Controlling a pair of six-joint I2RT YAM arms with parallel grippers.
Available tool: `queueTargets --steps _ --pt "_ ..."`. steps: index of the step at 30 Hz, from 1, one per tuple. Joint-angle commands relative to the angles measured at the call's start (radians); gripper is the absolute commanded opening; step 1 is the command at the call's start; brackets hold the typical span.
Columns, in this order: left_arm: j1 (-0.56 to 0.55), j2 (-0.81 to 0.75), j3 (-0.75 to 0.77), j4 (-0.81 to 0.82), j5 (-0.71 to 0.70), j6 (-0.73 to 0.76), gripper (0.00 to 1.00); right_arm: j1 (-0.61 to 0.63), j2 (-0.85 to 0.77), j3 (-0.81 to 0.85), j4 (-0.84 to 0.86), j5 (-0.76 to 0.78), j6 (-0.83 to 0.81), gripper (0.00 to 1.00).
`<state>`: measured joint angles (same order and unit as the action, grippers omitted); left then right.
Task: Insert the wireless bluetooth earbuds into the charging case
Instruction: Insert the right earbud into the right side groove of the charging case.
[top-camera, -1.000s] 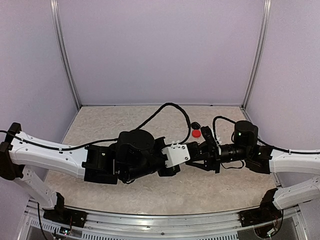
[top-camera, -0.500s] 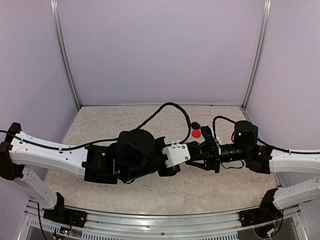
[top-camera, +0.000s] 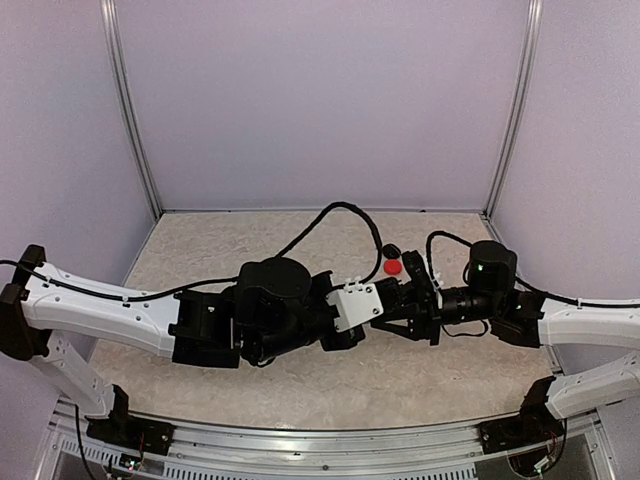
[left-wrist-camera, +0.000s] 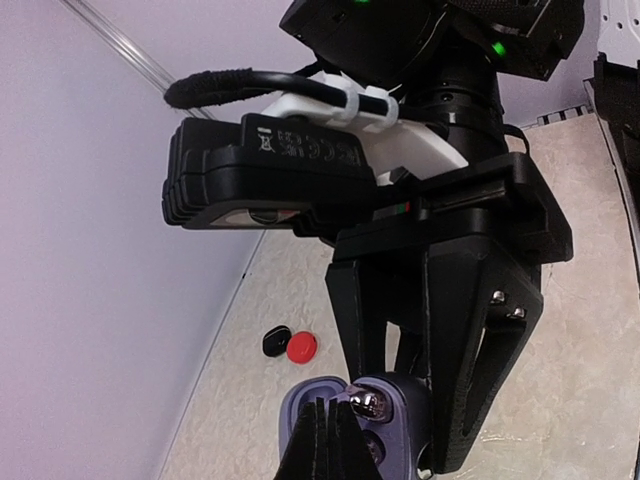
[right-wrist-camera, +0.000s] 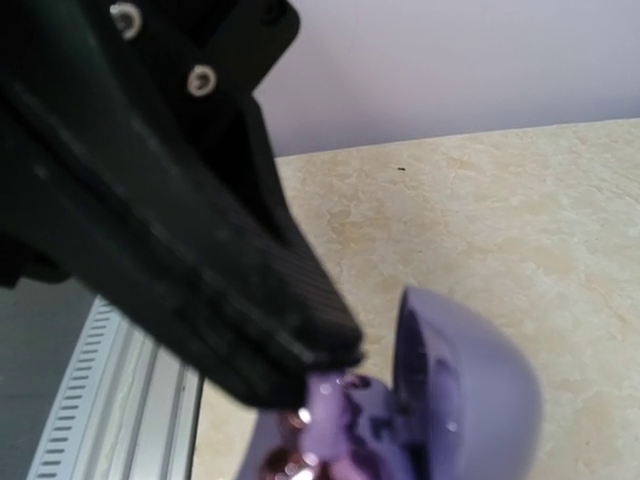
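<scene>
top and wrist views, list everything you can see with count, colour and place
charging case: one, lilac, lid open, held between the two arms
silver earbuds: two, shiny silver-grey, at the open case
red piece: one, red, on the table at back right
black piece: one, black, just behind the red piece; too small to tell whether either is a bud or a case
table: one, beige marbled
walls: three, lilac
left gripper: one, black, shut, tips at the case
right gripper: one, black, closed on the case
</scene>
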<state>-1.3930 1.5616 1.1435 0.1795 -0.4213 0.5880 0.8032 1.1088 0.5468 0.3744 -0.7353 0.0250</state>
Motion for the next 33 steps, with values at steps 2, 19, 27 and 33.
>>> queueTargets --steps 2,19,27,33 --pt "-0.009 0.045 0.025 0.059 0.066 -0.021 0.00 0.010 0.008 0.023 0.075 -0.025 0.015 0.00" --pt "-0.006 0.026 -0.026 0.034 0.078 -0.108 0.00 0.010 -0.047 -0.004 0.096 0.053 0.012 0.00" --pt "0.006 -0.001 -0.065 0.065 0.064 -0.126 0.00 0.011 -0.065 -0.019 0.123 0.038 0.015 0.00" --pt "0.029 -0.016 -0.077 0.068 0.090 -0.144 0.00 0.010 -0.075 -0.032 0.149 -0.012 0.008 0.00"
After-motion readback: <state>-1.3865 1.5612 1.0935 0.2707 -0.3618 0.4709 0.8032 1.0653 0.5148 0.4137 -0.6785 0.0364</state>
